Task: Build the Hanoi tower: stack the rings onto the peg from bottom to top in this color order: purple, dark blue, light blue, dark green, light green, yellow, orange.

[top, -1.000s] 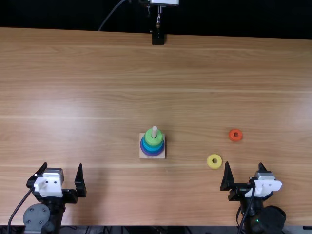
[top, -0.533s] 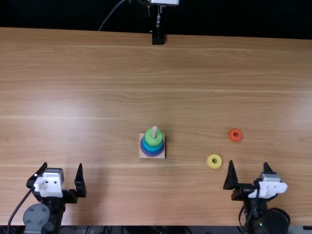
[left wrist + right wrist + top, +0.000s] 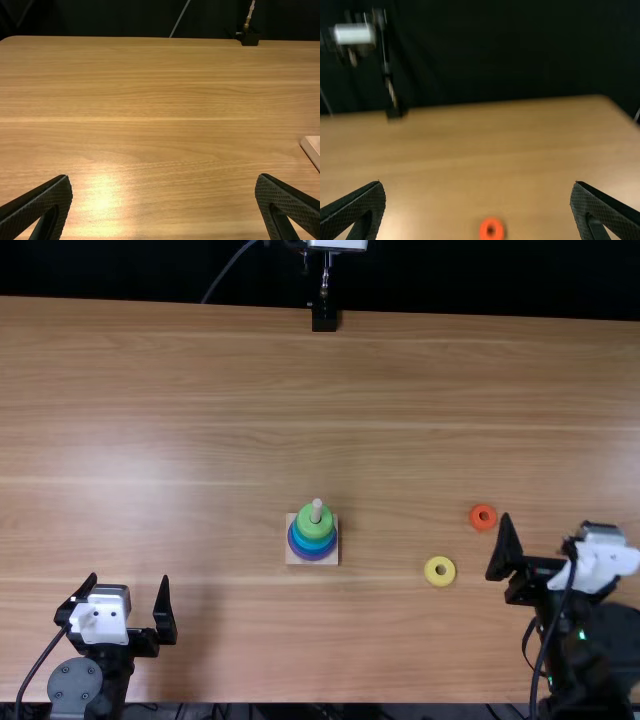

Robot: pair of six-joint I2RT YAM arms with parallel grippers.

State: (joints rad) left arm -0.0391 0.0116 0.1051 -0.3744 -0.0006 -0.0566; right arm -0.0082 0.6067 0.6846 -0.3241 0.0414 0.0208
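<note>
A light brown wood-grain desk (image 3: pixel 200 420), with soft glare toward its left, runs back to a black backdrop (image 3: pixel 480 275). From left to right along it are the left arm's fingers (image 3: pixel 165 615), wide apart and empty; a peg (image 3: pixel 317 508) on a square base (image 3: pixel 291 556), stacked with rings (image 3: pixel 316 524) from purple up to light green, and beyond it a black mount (image 3: pixel 324 318) at the far edge; a yellow ring (image 3: pixel 430 577); an orange ring (image 3: pixel 475 517); and the right arm's fingers (image 3: pixel 506 548), also wide apart and empty.

High top view steeply down, two lower wrist views forward across the same table (image 3: pixel 200 440)
</note>
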